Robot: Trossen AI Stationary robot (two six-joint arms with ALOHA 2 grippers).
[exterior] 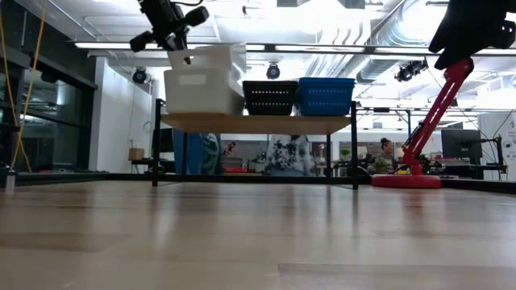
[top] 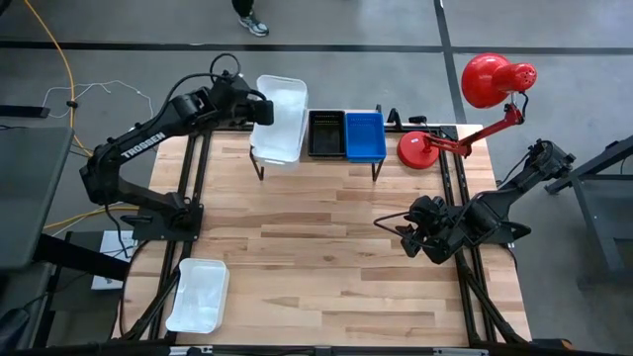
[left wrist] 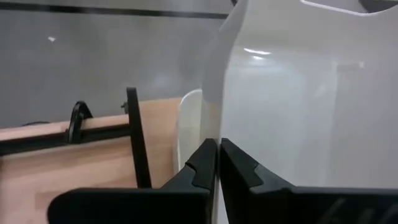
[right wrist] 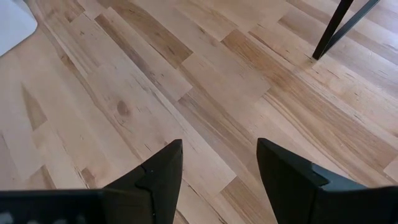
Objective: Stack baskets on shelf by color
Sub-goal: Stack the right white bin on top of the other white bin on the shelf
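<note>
My left gripper (top: 262, 107) reaches over the left end of the shelf (exterior: 258, 122) and is shut on a white basket (top: 280, 119). In the low view this basket (exterior: 205, 60) stands slightly tilted over a second white basket (exterior: 201, 95) on the plank. A black basket (top: 326, 133) and a blue basket (top: 365, 135) stand side by side on the shelf to the right of it. Another white basket (top: 198, 295) lies on the table's near left corner. My right gripper (top: 404, 233) hangs open over bare table at the right side. My left gripper pinches the upper white basket by its thin left side wall (left wrist: 217, 118), one finger (left wrist: 199, 165) outside and one finger (left wrist: 239, 165) inside. It comes from the table's left, slanting down. The basket is slightly tilted over the lower white basket's rim (left wrist: 188, 124); whether they touch I cannot tell.
A red desk lamp (top: 475, 104) stands at the table's far right, its base (top: 420, 150) right beside the shelf. The shelf's dark legs (top: 259, 166) stand on the far part of the table. Bare wood fills the table's middle (top: 326, 257).
</note>
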